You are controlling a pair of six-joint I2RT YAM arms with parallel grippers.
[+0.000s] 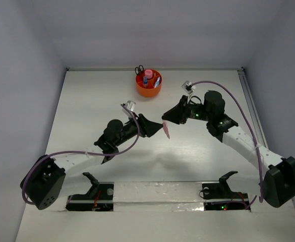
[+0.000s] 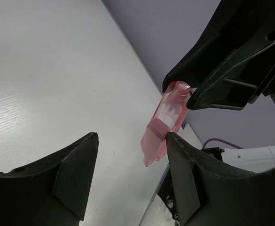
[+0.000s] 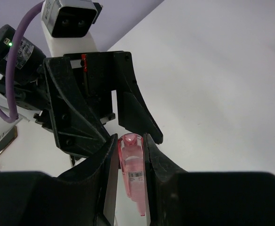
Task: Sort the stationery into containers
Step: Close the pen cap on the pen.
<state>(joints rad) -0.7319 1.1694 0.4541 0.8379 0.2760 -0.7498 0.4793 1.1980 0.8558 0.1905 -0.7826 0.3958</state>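
Observation:
My right gripper [image 1: 165, 120] is shut on a translucent pink piece [image 1: 166, 131] and holds it above the table's middle; the piece hangs down with its pointed end lowest. In the right wrist view the pink piece [image 3: 133, 172] sits between my right gripper's [image 3: 129, 139] jaws. My left gripper [image 1: 154, 128] is open right beside it. In the left wrist view the pink piece [image 2: 167, 125] hangs close to the right-hand finger [image 2: 189, 181] of the left gripper [image 2: 132, 157]. The orange tub [image 1: 148, 89] stands at the back and holds black-handled scissors [image 1: 139, 69], a pink-capped glue bottle [image 1: 148, 75] and a blue pen [image 1: 157, 80].
Grey walls enclose the white table [image 1: 86, 111] on three sides. A taped strip [image 1: 152, 191] with two black stands runs along the near edge. Purple cables [image 1: 238, 103] loop off both arms.

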